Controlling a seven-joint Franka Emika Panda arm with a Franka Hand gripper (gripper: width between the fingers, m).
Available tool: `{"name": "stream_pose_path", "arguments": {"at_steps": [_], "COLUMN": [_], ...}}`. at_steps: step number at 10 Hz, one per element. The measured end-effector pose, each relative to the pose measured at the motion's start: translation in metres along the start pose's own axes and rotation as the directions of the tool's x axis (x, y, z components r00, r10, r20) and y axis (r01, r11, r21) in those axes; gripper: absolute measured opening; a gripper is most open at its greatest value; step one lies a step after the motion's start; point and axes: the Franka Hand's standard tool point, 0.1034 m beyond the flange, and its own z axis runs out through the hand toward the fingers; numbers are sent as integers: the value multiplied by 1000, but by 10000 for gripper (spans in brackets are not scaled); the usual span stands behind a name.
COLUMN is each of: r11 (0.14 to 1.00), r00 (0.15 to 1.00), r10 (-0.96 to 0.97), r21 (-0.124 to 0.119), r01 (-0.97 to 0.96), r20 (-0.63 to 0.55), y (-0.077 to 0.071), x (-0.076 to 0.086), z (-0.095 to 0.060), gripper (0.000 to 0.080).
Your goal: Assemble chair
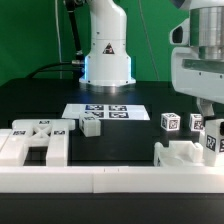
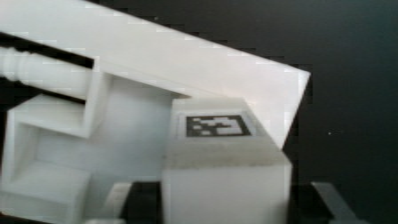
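Chair (image 1: 36,142) pieces lie loose on the black bench (image 1: 30,100), most of them toward the edge nearest the exterior camera. A long white wall (image 1: 110,182) runs along that edge.

At the corner on the exterior view's left sits the frame (image 1: 36,142), the largest piece. It is blocky and white, has tags on its top face, and lies just behind the wall. Just to its right lies a small block (image 1: 90,125), near the marker board (image 1: 105,112). The board lies flat at mid-bench, in front of the arm base (image 1: 107,55).

Right of the board stand two tagged cubes (image 1: 170,122), side by side and apart from each other.

At the corner on the exterior view's right, a low white piece (image 1: 180,155) rests just behind the wall. The leg (image 1: 212,140) stands upright at that piece's right side, its tag facing the camera. The hand (image 1: 208,118) reaches down onto the leg from above and is clenched on it.

In the wrist view the leg (image 2: 222,160) fills the middle, tag uppermost. It is pressed against a larger white piece (image 2: 169,70) with a ribbed peg (image 2: 36,68) at its side. Whether the leg is fully seated cannot be told.
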Motion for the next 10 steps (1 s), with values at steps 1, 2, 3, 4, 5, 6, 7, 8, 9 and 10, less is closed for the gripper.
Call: {"name": "stream_pose_path", "arguments": {"at_steps": [1, 2, 3, 4, 5, 6, 7, 8, 9, 10], "r11": [997, 992, 987, 985, 987, 993, 996, 1000, 976, 962], "r00": [997, 992, 987, 985, 987, 993, 996, 1000, 976, 962], "r10": [79, 130, 161, 174, 158, 117, 90, -29, -217, -272], "r21": [0, 0, 0, 0, -1, -1, 0, -2, -27, -28], "r01": [-79, -130, -161, -174, -158, -117, -90, 29, 216, 272], "r20": [2, 2, 3, 5, 4, 4, 5, 2, -2, 1], "y": [0, 0, 0, 0, 0, 0, 0, 0, 1, 1], "x": [0, -1, -1, -1, -1, -1, -1, -2, -4, -4], "z": [0, 0, 0, 0, 1, 1, 0, 0, 0, 0], "gripper": [291, 291, 291, 291, 445, 571, 571, 636, 645, 645]}}
